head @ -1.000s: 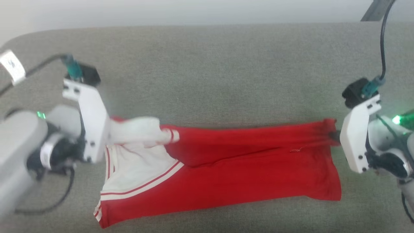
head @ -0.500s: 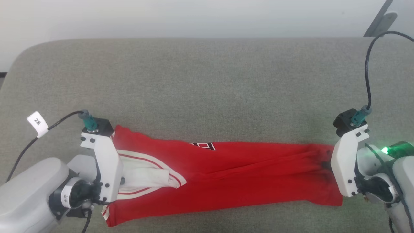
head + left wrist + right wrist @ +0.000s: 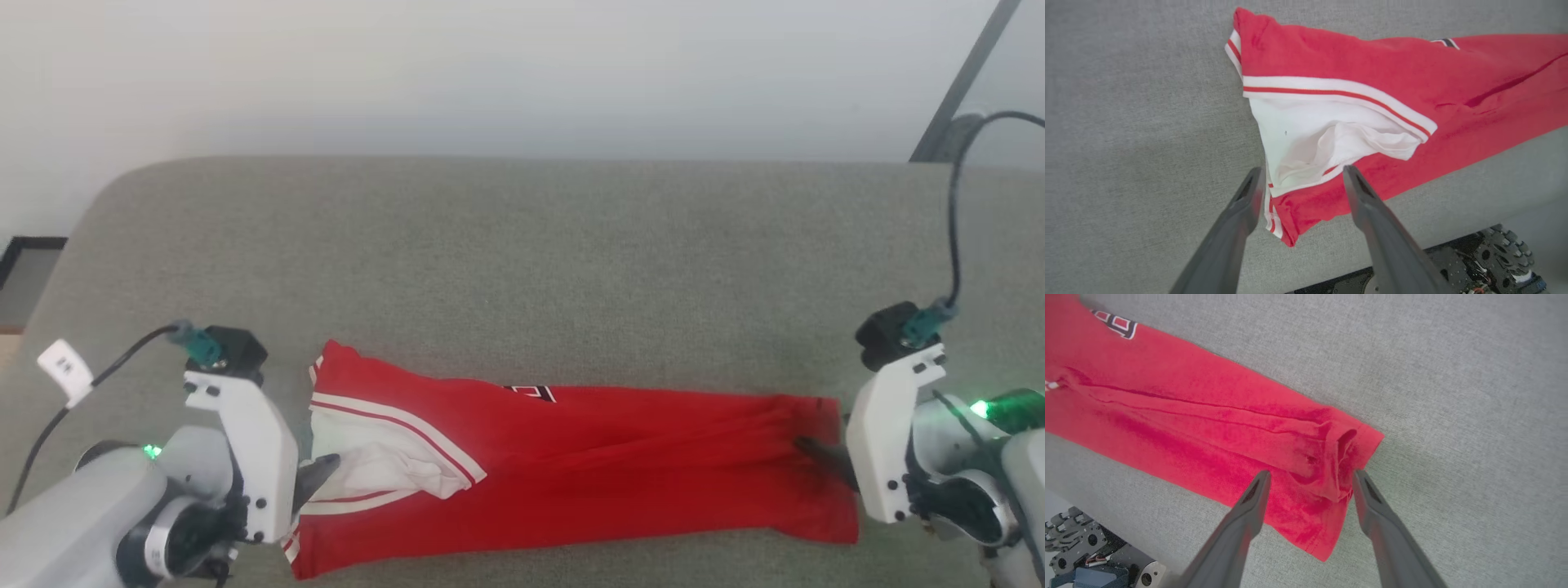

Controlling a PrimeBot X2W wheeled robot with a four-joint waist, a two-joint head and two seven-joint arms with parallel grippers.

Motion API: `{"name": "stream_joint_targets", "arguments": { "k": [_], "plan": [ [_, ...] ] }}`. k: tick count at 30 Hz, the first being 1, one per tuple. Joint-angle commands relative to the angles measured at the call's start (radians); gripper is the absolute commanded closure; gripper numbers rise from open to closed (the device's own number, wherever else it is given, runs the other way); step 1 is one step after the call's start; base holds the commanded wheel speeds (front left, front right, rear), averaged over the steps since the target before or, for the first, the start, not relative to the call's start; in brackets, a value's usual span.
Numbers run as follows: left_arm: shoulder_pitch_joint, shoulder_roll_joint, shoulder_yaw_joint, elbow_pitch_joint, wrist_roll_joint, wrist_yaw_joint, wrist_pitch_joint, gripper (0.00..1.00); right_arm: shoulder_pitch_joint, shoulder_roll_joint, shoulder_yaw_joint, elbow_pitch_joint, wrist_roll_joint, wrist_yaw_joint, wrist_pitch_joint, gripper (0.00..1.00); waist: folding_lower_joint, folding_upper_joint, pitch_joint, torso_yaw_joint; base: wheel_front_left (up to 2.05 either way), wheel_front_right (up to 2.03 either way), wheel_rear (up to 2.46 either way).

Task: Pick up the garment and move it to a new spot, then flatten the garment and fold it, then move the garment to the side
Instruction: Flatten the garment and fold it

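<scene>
The left gripper [image 3: 1303, 171] is spread wide, its fingers on either side of the white sleeve [image 3: 1327, 134] and clamping nothing. The right gripper [image 3: 1311, 473] is likewise parted, over the bunched hem corner and not holding it. Between them the shirt [image 3: 620, 465] lies close to the front edge of the grey cushion [image 3: 522, 269]. Its long axis runs side to side along that edge, with the sleeve end towards the left edge and the hem towards the right. A sliver of the black number [image 3: 531, 392] peeks from a fold at its far side. Beyond the cushion's back edge is a pale wall [image 3: 490, 73].
</scene>
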Motion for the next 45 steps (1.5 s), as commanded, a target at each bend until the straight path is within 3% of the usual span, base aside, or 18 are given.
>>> {"name": "stream_joint_targets", "arguments": {
  "k": [1,5,22,29,34,36,45],
  "plan": [
    [0.039,0.009,0.012,-0.012,0.011,-0.002,-0.055,0.00,0.021,0.008,-0.025,0.007,-0.019,-0.002,-0.024,0.00,0.0000,0.0000,-0.024,0.015,0.00,0.00,0.00],
    [0.084,0.019,0.035,-0.025,0.020,0.010,-0.143,0.00,0.042,0.021,-0.061,0.026,-0.035,-0.002,-0.047,0.00,0.0000,0.0000,-0.043,0.027,0.00,0.00,0.00],
    [0.325,0.034,0.185,0.008,0.104,0.051,-0.747,0.00,0.090,0.050,-0.201,0.232,-0.061,-0.002,-0.091,0.00,0.0000,0.0000,-0.064,0.136,0.00,0.00,0.00],
    [0.396,0.004,0.264,0.026,0.168,0.057,-0.832,0.00,0.073,0.064,-0.196,0.346,-0.046,-0.002,-0.113,0.00,0.0000,0.0000,-0.058,0.176,0.00,0.00,0.00],
    [0.461,-0.058,0.401,0.017,0.267,0.039,-0.835,0.00,0.061,0.085,-0.155,0.417,-0.018,-0.001,-0.137,0.00,0.0000,0.0000,-0.056,0.195,0.00,0.00,0.00],
    [0.497,-0.093,0.469,0.012,0.326,0.022,-0.836,0.00,0.051,0.095,-0.130,0.434,0.003,-0.001,-0.149,1.00,0.0000,0.0000,-0.054,0.201,0.00,0.00,0.00],
    [0.613,-0.227,0.681,0.030,0.482,-0.088,-0.836,0.00,0.010,0.061,-0.057,0.470,0.072,-0.001,-0.217,1.00,0.0000,0.0000,-0.047,0.206,0.00,0.00,0.00]
  ]
}}
